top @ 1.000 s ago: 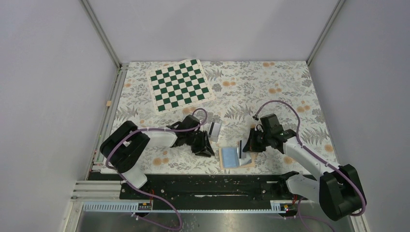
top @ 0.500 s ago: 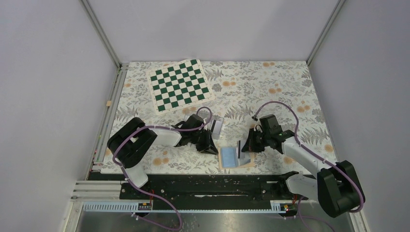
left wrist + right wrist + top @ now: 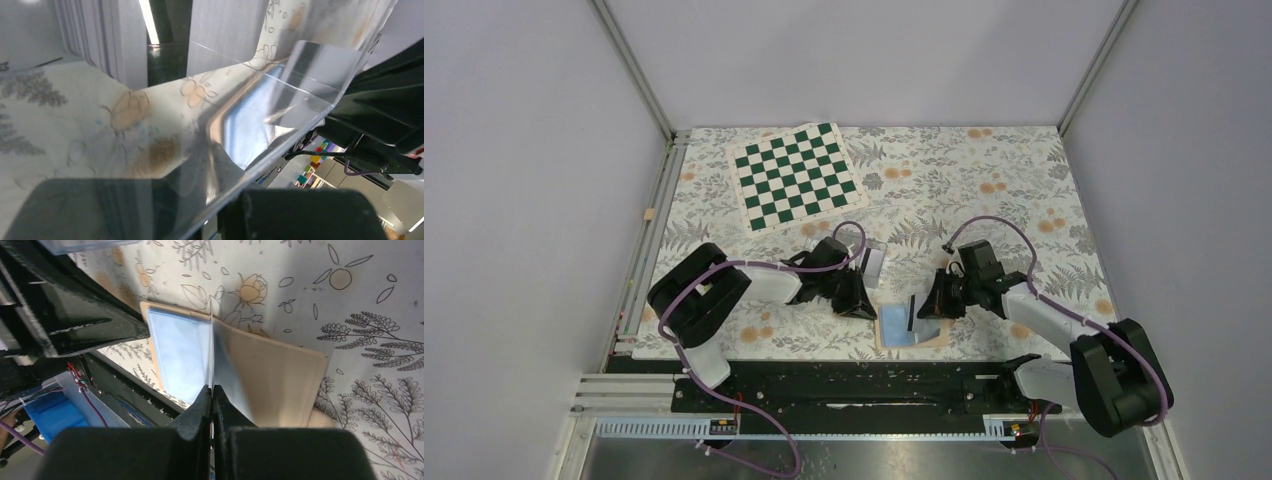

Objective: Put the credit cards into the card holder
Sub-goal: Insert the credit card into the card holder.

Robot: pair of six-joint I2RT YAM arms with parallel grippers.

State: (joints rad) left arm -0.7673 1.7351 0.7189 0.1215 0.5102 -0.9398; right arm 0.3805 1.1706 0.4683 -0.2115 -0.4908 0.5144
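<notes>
While upright — card (image 3: 212, 350) in gripper (image 3: 212, 388) (right)

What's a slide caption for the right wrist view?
Right gripper pinching a credit card edge-on above the open tan card holder on the floral tablecloth.

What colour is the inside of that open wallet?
Light blue inside the tan card holder; the right wrist view shows it best.
</notes>
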